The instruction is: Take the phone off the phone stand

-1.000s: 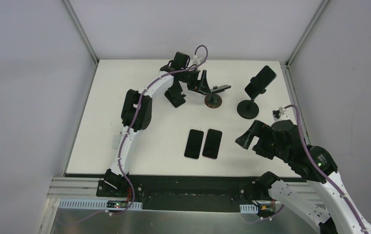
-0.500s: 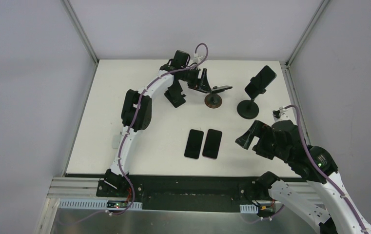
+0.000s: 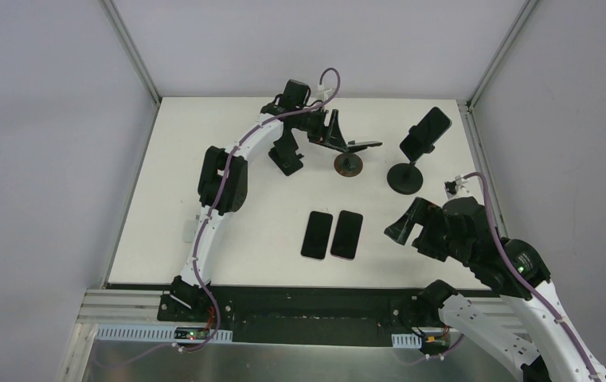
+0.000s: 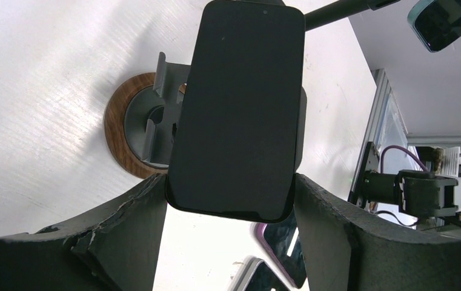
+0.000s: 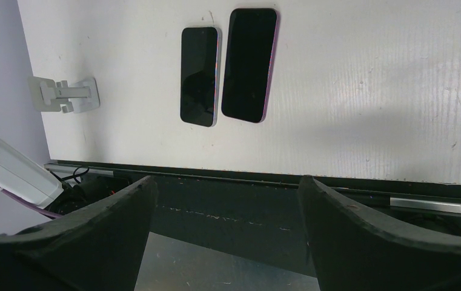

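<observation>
A dark phone lies between the fingers of my left gripper, its near end touching both of them. Behind it is a phone stand with a round wooden base and a grey cradle. I cannot tell whether the phone still rests on the cradle. From the top view the phone juts out flat from the left gripper above the stand. My right gripper hangs open and empty at the near right, and its wrist view shows the right gripper over the table's front edge.
A second phone sits on a black stand at the back right. Another black stand is under the left arm. Two phones lie flat mid-table. A small white phone stand sits by the left edge.
The phone in my left gripper has shifted slightly upward over the stand. The right arm has barely moved.
</observation>
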Controlling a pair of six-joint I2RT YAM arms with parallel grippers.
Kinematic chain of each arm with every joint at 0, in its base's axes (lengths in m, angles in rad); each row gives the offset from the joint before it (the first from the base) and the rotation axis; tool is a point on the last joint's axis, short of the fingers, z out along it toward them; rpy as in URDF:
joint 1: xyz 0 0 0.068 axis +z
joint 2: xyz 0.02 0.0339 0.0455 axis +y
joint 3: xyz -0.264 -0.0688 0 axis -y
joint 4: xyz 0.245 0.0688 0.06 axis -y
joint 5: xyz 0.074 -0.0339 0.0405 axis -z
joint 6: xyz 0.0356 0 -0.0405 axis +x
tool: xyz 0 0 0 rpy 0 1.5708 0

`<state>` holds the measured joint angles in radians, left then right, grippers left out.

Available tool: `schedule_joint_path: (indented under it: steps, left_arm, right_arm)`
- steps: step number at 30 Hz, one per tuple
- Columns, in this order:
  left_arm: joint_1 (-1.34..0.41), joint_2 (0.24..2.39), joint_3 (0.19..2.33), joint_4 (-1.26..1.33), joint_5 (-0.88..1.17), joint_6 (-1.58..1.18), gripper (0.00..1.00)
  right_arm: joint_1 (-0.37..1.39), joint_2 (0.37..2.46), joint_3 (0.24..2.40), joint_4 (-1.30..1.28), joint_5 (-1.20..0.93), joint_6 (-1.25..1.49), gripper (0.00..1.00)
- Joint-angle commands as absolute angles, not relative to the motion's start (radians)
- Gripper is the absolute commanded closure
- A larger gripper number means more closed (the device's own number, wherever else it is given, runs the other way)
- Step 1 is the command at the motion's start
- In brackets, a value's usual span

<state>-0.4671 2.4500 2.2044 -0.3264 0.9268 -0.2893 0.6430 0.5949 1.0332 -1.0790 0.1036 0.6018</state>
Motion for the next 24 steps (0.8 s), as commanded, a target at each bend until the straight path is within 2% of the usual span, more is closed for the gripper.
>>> schedule_joint_path:
  steps: [1,5,11,15,24]
  left_arm:
    - [-0.461,2.37,2.231,-0.293,1.003,-0.296,0.96]
    - [-0.456,2.362,2.232,-0.286,1.012,-0.298,1.0]
    - [-0.438,2.346,2.229,-0.253,1.038,-0.321,1.0]
    - [-0.415,2.317,2.143,-0.054,1.049,-0.456,1.0]
    - [-0.398,2.281,2.097,-0.042,1.022,-0.441,1.0]
  right_arm:
    - [0.638,0.59,1.035,-1.067,0.095,0.613,0.11]
    - [0.638,0.593,1.035,-1.068,0.094,0.611,0.11]
    - [0.638,0.597,1.032,-1.067,0.092,0.613,0.11]
    - [0.638,0.598,1.034,-1.065,0.094,0.609,0.11]
    - [0.639,0.605,1.034,-1.063,0.088,0.61,0.11]
